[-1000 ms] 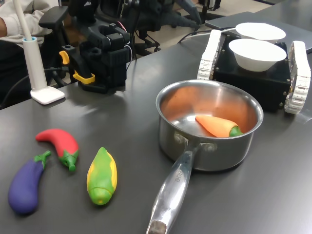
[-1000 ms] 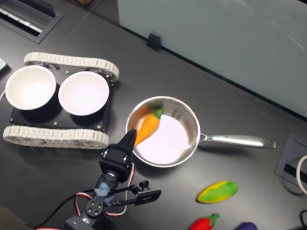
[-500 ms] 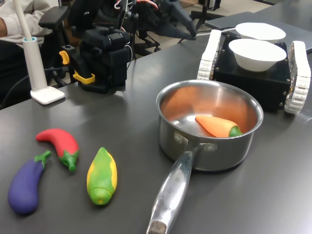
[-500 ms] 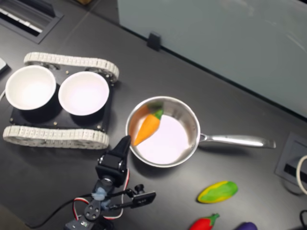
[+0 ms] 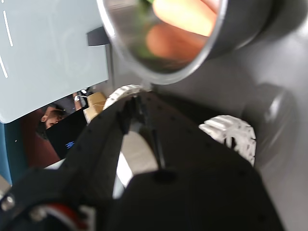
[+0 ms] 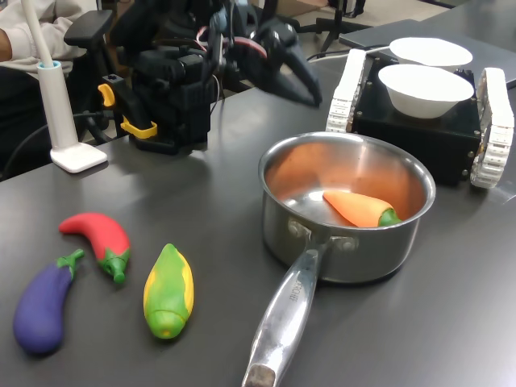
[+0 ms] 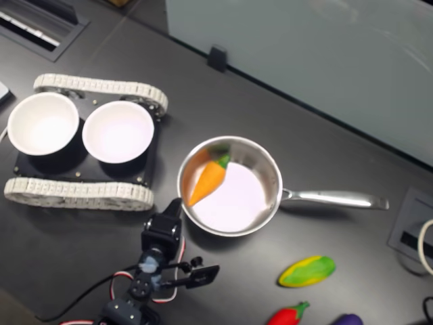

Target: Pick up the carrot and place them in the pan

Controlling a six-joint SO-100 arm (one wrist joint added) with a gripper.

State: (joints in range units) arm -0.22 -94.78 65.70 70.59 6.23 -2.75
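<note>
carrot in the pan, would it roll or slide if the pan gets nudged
Probably a little. The carrot is round and tapered, so it would likely roll in a curve rather than straight. The pan floor looks polished, so it may slide too. The straight walls should keep it inside.

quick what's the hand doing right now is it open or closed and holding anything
Hand: shut, holding nothing. The carrot lies in the pan, apart from it.

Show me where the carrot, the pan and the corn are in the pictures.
carrot (image 6: 359, 207): first exterior view, middle of its orange body.
pan (image 6: 289, 310): first exterior view, on its long steel handle.
corn (image 7: 308, 271): second exterior view, middle of its yellow-green body.
</note>
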